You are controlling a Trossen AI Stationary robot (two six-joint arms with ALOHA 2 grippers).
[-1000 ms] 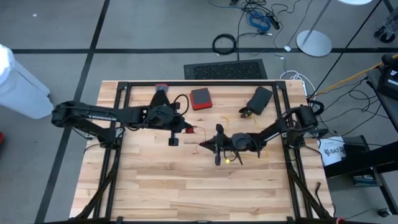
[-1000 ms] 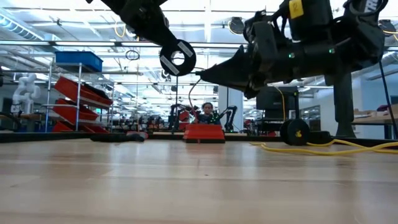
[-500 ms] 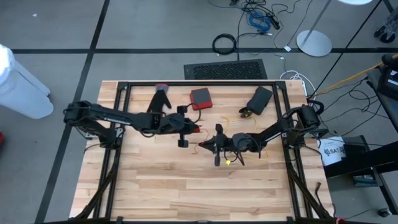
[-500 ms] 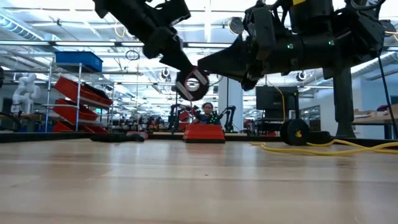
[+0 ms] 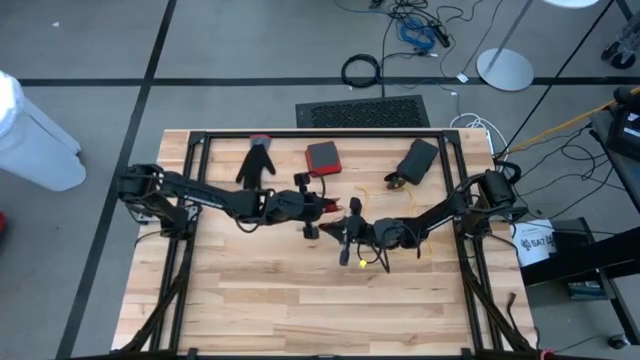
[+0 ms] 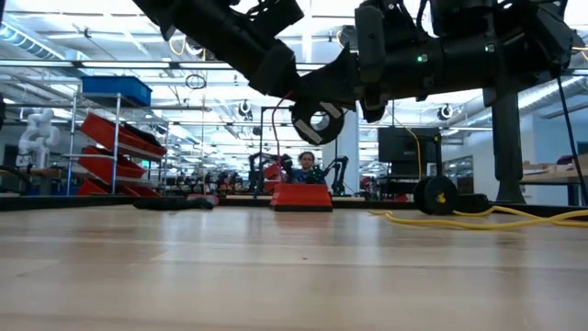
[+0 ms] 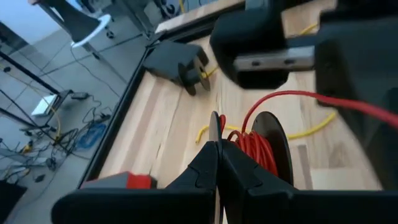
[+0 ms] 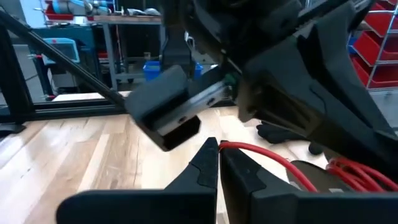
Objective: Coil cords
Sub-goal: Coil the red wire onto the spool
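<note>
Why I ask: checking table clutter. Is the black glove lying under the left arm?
No, in the high view the black glove lies beside the red box, clear of the left arm.

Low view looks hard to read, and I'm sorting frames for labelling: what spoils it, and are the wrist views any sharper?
Low view: bright ceiling lights behind turn both arms into dark silhouettes, and the near table is soft. Left wrist view: the red wire is fairly sharp, but the near black parts are blurred. Right wrist view: the same wire is clear, while the background is soft.
</note>
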